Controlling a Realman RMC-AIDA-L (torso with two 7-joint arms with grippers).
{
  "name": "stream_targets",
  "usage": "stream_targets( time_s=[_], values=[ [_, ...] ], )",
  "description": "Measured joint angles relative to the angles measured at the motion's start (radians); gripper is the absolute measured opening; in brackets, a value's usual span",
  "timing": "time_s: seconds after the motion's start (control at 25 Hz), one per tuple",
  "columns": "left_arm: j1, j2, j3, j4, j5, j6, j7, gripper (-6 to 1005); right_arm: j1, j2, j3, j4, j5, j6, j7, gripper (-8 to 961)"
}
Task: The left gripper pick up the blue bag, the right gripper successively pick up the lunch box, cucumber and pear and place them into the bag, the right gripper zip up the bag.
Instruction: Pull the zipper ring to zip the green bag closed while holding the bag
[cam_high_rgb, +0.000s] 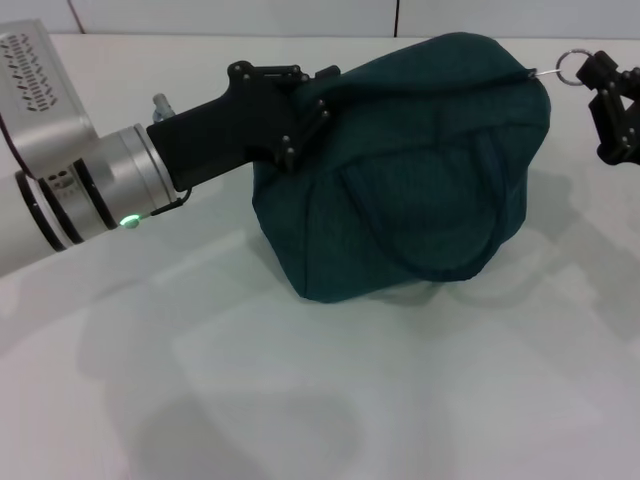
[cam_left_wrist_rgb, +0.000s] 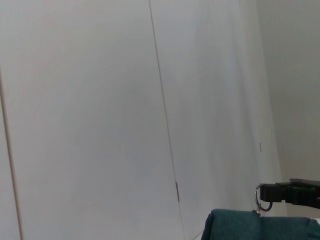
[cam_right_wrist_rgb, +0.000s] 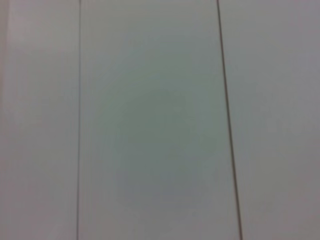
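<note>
White tabletop (cam_high_rgb: 300, 400) fills the head view, with pale wall panels (cam_left_wrist_rgb: 100, 100) behind it, and those panels are all the right wrist view shows. On the table, a little right of centre, sits the blue bag (cam_high_rgb: 410, 170): dark teal-blue soft fabric, bulging and rounded, its top humped high and its base resting on the surface. A loop handle (cam_high_rgb: 450, 230) hangs down its near side in a wide curve. The top seam looks drawn closed along its length, and the contents are hidden.

At the bag's upper left corner the left gripper (cam_high_rgb: 300, 105) clamps the fabric, its black fingers pinched together on the bunched cloth, its silver arm with a green light reaching in from the left. At the bag's upper right corner a silver ring pull (cam_high_rgb: 570, 68) stands out from the zipper end. The right gripper (cam_high_rgb: 598, 72) is at that ring, touching it; its fingers appear closed on the ring, which the left wrist view (cam_left_wrist_rgb: 262, 197) also suggests.
</note>
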Motion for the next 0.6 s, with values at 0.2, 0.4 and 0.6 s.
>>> stream_targets(
  time_s=[0.2, 0.4, 0.6],
  values=[
    [-0.001, 0.003, -0.004, 0.0, 0.008, -0.005, 0.001, 115, -0.001, 0.001, 0.0, 0.006, 0.015, 0.018, 0.002, 16],
    [-0.006, 0.007, -0.006, -0.001, 0.011, -0.016, 0.0, 115, -0.001, 0.0, 0.0, 0.012, 0.016, 0.057, 0.005, 25],
    [-0.004, 0.009, -0.016, -0.002, 0.011, -0.017, 0.003, 116, -0.005, -0.001, 0.0, 0.014, 0.021, 0.064, 0.006, 34]
  ],
)
